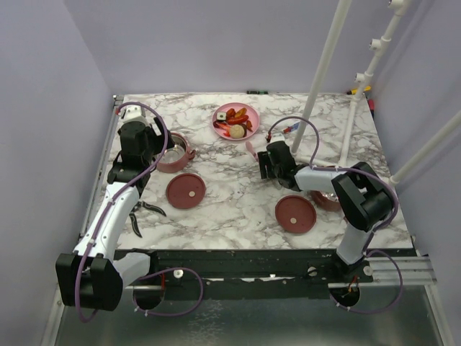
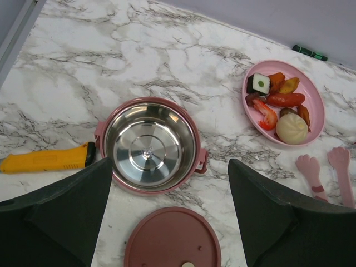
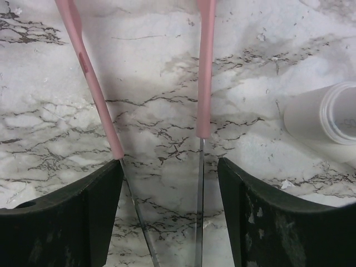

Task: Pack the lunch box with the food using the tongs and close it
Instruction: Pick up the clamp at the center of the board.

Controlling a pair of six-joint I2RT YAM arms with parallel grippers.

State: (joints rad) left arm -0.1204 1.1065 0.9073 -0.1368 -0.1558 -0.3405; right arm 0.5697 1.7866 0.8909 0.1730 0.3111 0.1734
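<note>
Right jaws part-open astride the pink tongs (image 3: 203, 67), not clamped yet, left jaws wide and empty: centre both arms, then squeeze gently.

bright even light, soft shadows, wrist views sharp.

A white marbled surface (image 1: 238, 194) carries a pink plate (image 2: 315, 92) near its far edge. Black-handled pliers (image 1: 144, 214) lie by the near left corner, and a yellow-handled tool (image 2: 47, 160) lies towards the left edge. A small green item (image 2: 310, 53) sits at the far edge. White poles (image 1: 328, 61) rise on the right side.
</note>
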